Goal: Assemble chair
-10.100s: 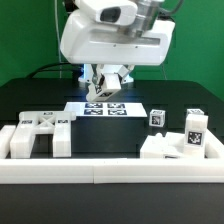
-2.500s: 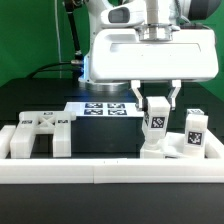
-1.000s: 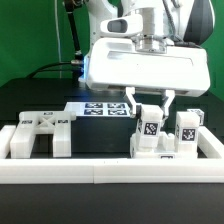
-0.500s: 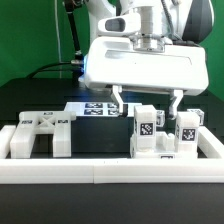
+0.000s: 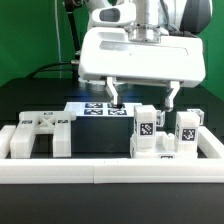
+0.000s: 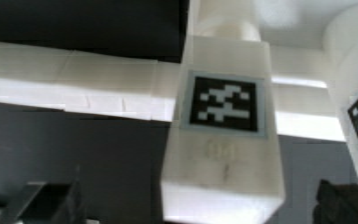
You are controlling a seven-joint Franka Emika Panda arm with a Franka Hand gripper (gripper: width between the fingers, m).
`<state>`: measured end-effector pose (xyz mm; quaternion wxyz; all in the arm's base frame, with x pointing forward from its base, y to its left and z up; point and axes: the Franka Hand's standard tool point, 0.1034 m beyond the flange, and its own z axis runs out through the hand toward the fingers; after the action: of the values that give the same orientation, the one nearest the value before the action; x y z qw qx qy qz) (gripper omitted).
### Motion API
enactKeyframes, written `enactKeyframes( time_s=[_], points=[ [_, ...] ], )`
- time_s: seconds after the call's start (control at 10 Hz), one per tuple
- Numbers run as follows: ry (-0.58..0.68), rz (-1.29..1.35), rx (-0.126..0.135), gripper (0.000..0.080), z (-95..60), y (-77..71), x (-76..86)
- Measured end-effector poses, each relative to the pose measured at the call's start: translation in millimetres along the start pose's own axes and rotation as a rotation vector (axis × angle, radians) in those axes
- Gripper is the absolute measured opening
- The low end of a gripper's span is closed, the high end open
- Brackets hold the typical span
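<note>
My gripper [image 5: 141, 97] is open and empty, its fingers [image 5: 115, 92] spread wide just above a white chair piece [image 5: 145, 128] with a square tag. That piece stands upright on a low white block [image 5: 160, 150] at the exterior view's right. A second tagged piece [image 5: 187, 128] stands beside it. In the wrist view the tagged piece [image 6: 226, 110] lies between my two dark fingertips [image 6: 48, 200], apart from both. A larger white chair part with several tags [image 5: 38, 133] sits at the exterior view's left.
The marker board [image 5: 98, 108] lies flat behind the parts. A long white border rail [image 5: 110, 173] runs along the front, with side rails at both ends. The table top is black.
My gripper was shut on the tagged piece one second ago; it has opened wide, let go of the piece on the block, and risen a little.
</note>
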<state>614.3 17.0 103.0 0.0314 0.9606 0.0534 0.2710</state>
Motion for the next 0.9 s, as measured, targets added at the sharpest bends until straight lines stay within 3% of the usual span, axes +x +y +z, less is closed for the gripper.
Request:
enactKeyframes(
  time_s=[0.4,0.6,0.9],
  points=[
    [-0.053,0.008,0.024,0.0649,1.3,-4.7,-4.0],
    [-0.231,0.016,0.102,0.0649,3.2,-16.0,-5.7],
    [-0.431,0.012,0.170,0.0649,0.2,-24.6,-5.6]
  ],
)
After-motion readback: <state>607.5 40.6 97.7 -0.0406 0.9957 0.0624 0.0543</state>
